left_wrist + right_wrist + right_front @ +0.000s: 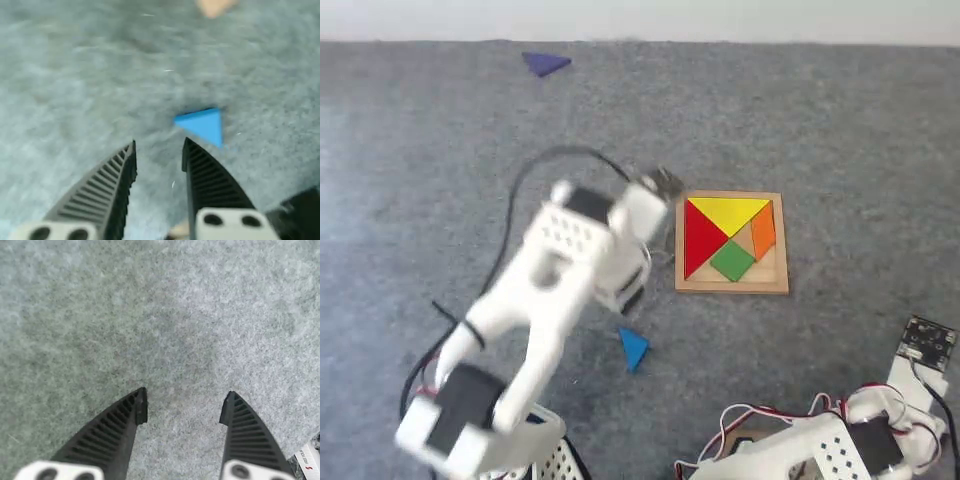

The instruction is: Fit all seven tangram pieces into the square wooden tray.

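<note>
The square wooden tray lies right of centre and holds a yellow triangle, a red triangle, a green square and an orange piece. A light blue triangle rests on the carpet in front of the tray's near left corner. A dark blue triangle lies far back on the left. The left arm stretches over the carpet just left of the tray. Its gripper is open and holds nothing, with the light blue triangle just beyond one fingertip. The right gripper is open over bare carpet.
Grey carpet covers the table. The right arm sits folded at the near right edge, beside a small circuit board. A black cable loops behind the left arm. A pale tan blur shows far off in the left wrist view.
</note>
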